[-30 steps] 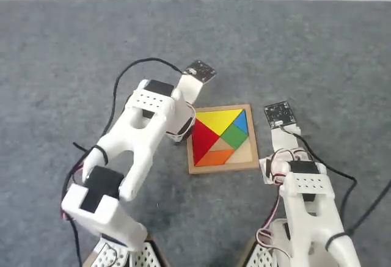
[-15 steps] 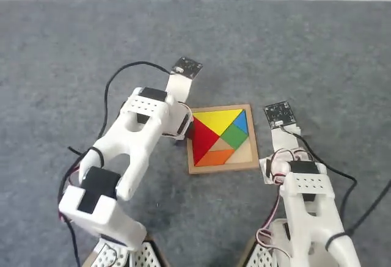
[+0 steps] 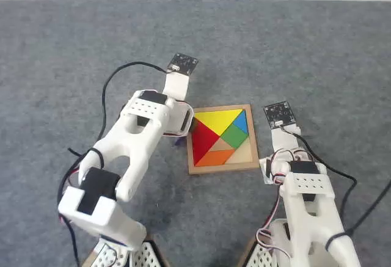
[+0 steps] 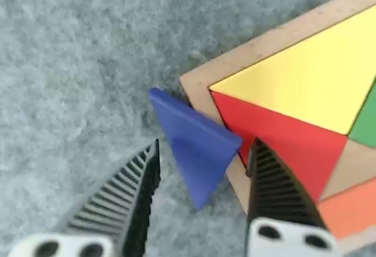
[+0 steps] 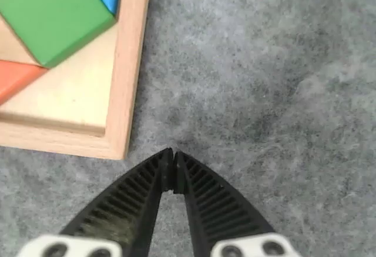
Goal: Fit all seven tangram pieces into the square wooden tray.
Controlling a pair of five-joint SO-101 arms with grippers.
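Note:
The square wooden tray (image 3: 223, 167) lies mid-table with yellow (image 3: 221, 120), red (image 3: 203, 137), green (image 3: 235, 135), light blue (image 3: 242, 122) and orange (image 3: 215, 156) pieces in it; bare wood shows at its near right. A dark blue triangle (image 4: 197, 145) leans tilted on the tray's rim (image 4: 258, 45) at a corner, partly on the carpet. My left gripper (image 4: 205, 146) is open, one finger on each side of this triangle. My right gripper (image 5: 173, 156) is shut on nothing, just off the tray's near right corner (image 5: 126, 92).
Grey carpet covers the whole table. The left arm (image 3: 146, 120) stands over the tray's left side and the right arm (image 3: 305, 187) beside its near right corner. Black cables trail from both arms. Open carpet lies beyond and to both sides.
The left arm has turned its gripper a little, still at the tray's left edge. The right arm has kept still.

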